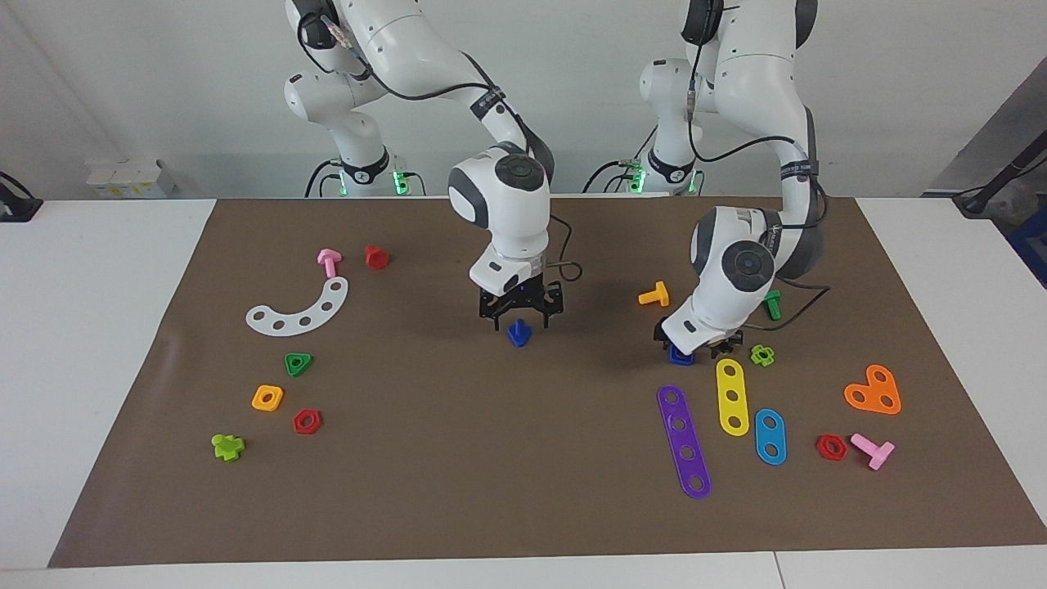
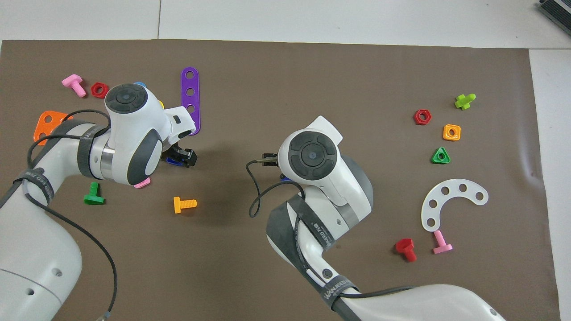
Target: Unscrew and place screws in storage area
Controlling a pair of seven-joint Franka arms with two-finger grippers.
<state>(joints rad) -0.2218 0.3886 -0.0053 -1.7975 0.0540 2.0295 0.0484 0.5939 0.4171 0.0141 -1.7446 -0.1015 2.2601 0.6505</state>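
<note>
Brown matting (image 1: 458, 458) covers the table, and near its middle stands the small dark-blue plastic bolt with a triangular head (image 1: 519, 334), head down and shank up. The right gripper (image 1: 521, 317) hangs directly over this bolt, its black jaws apart, still above the shank. In the overhead view the right arm's wrist hides nearly all of the bolt.

Toward the left arm's end of the table from the bolt, the blue square plastic nut (image 1: 679, 356) lies on the matting, just nearer the robots than the long purple four-hole plastic strip (image 1: 684, 442). The left gripper (image 1: 695, 350) sits low over the nut with its jaws apart, the nut showing between them.

An orange plastic T-shaped bolt (image 1: 654, 294) lies between the dark-blue bolt and the nut, nearer the robots than both. A white curved plastic strip with holes (image 1: 298, 309) lies toward the right arm's end from the dark-blue bolt.
</note>
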